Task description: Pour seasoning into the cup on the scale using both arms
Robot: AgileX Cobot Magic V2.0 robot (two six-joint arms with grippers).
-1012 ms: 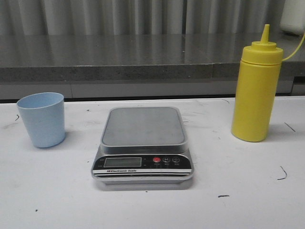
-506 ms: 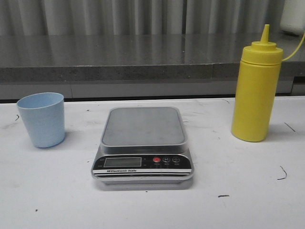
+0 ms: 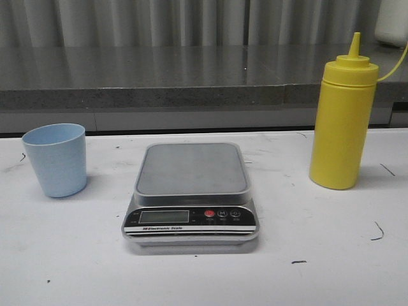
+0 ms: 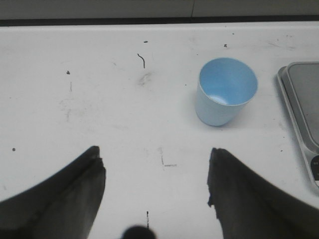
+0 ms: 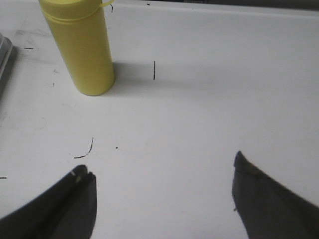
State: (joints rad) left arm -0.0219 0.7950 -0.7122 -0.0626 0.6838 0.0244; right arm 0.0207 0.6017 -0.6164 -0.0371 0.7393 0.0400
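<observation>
This looks like a lab or test bench. A scuffed white table [image 3: 331, 255] marked with pen strokes stands before a grey stone-look ledge [image 3: 159, 80] and a pale pleated curtain [image 3: 159, 22].

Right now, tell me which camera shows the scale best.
The front view: the whole scale is there, with platform, display and buttons. The left wrist view catches only one edge of it beside the cup. The right wrist view shows just a grey sliver near the yellow bottle.
</observation>
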